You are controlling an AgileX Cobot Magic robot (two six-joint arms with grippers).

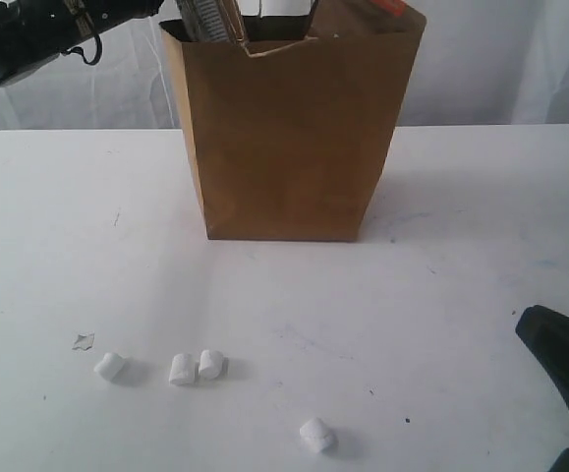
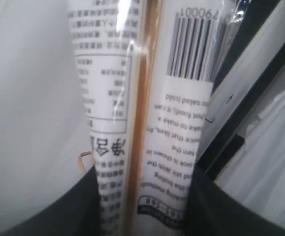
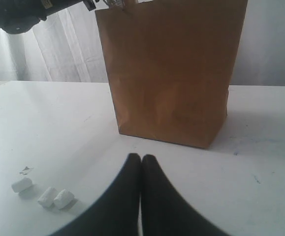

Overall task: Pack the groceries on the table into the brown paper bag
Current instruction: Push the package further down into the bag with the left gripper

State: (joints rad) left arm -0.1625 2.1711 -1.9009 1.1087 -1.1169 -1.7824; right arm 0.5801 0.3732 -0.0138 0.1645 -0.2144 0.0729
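Left end effector [image 2: 142, 211] part open around the long noodle packs [image 2: 181, 98], at the mouth of the brown paper bag [image 1: 294, 138], far centre of the worktop [image 1: 481, 295]. Right end effector [image 3: 141, 160]: fingers together, empty, near right. Four marshmallows [image 1: 183, 369] lie loose, near left. Risk: the long packs snag the rim and lean out, tipping the bag.

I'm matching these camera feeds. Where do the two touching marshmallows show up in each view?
Exterior view: the two touching marshmallows lie lower left, nearer the camera than the brown paper bag.
Left wrist view: not in it; noodle packs fill the picture.
Right wrist view: the two touching marshmallows lie between a lone marshmallow and the shut right gripper.
Shared landmark: the brown paper bag, in the exterior and right wrist views.
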